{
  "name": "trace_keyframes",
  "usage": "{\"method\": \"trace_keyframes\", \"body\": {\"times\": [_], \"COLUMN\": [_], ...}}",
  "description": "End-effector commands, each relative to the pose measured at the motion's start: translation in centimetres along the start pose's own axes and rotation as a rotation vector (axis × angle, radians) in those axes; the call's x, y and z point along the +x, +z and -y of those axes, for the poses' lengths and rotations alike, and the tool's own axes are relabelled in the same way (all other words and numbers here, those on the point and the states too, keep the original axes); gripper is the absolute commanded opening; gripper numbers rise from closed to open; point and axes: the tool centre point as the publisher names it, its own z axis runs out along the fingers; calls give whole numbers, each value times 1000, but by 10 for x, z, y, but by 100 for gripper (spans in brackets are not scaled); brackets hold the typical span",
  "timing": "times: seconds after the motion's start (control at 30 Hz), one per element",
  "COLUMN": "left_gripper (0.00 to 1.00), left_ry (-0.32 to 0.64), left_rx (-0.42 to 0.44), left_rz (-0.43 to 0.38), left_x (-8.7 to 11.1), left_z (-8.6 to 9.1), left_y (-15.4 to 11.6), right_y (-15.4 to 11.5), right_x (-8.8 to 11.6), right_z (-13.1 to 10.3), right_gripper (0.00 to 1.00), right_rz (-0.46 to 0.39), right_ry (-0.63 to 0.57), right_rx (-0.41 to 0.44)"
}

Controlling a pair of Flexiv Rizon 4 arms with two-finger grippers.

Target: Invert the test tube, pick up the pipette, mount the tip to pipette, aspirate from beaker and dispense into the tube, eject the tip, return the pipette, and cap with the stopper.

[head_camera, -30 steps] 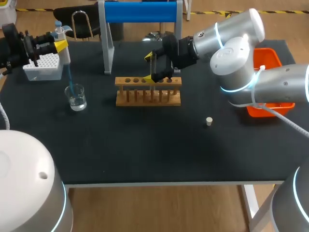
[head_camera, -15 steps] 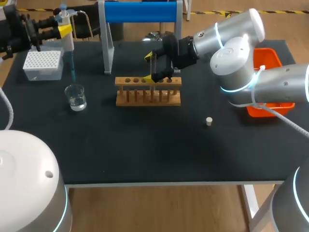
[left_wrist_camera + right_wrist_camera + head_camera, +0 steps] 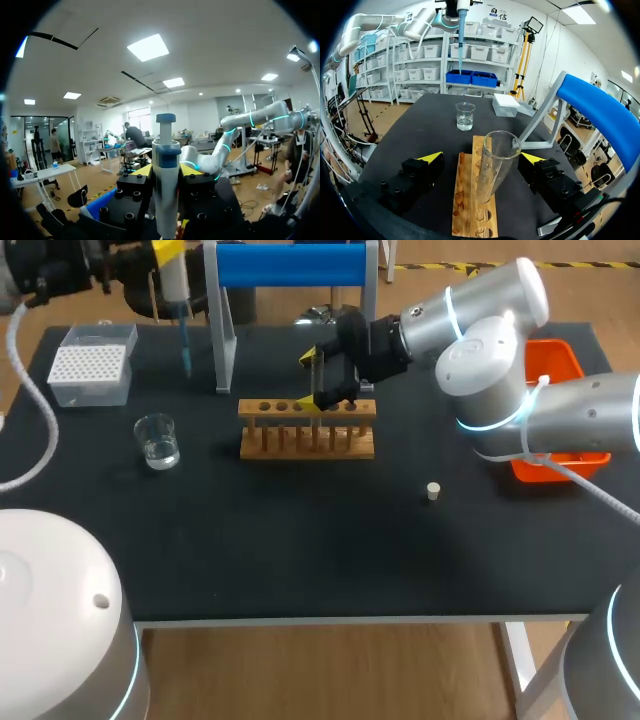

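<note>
Pipette [image 3: 176, 285] aloft, upper left.
Left claw [image 3: 165, 252] grasped pipette; right claw [image 3: 317, 379] released around test tube [image 3: 496, 165] in rack [image 3: 306, 430].

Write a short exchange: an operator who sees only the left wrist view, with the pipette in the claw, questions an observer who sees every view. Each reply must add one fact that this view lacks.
Operator: Is anything mounted on my pipette?
Observer: Yes. The head view shows a blue tip on it, held in the air, outside the beaker.
Operator: What is in front of my other arm?
Observer: The test tube stands mouth up in the wooden rack, between the right claw's open fingers, and neither finger touches it.
</note>
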Motion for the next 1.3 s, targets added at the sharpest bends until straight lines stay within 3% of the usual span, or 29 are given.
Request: {"method": "trace_keyframes", "body": {"times": [0.03, 0.33, 0.77, 1.3], "left_gripper": [0, 0, 0, 0], "left_ry": [-6, -29, -82, -86], "left_rx": [13, 44, 65, 63], "left_rz": [-62, -207, -370, -386], "left_x": [-6, 2, 11, 12], "left_z": [14, 33, 36, 35], "left_y": [33, 93, 163, 167], "right_y": [-1, -1, -1, -1], "right_x": [0, 0, 0, 0], "right_z": [0, 0, 0, 0], "right_gripper": [100, 100, 100, 100], "right_rz": [-3, -3, -3, -3], "right_ry": [0, 0, 0, 0], "right_rx": [2, 2, 2, 2]}}
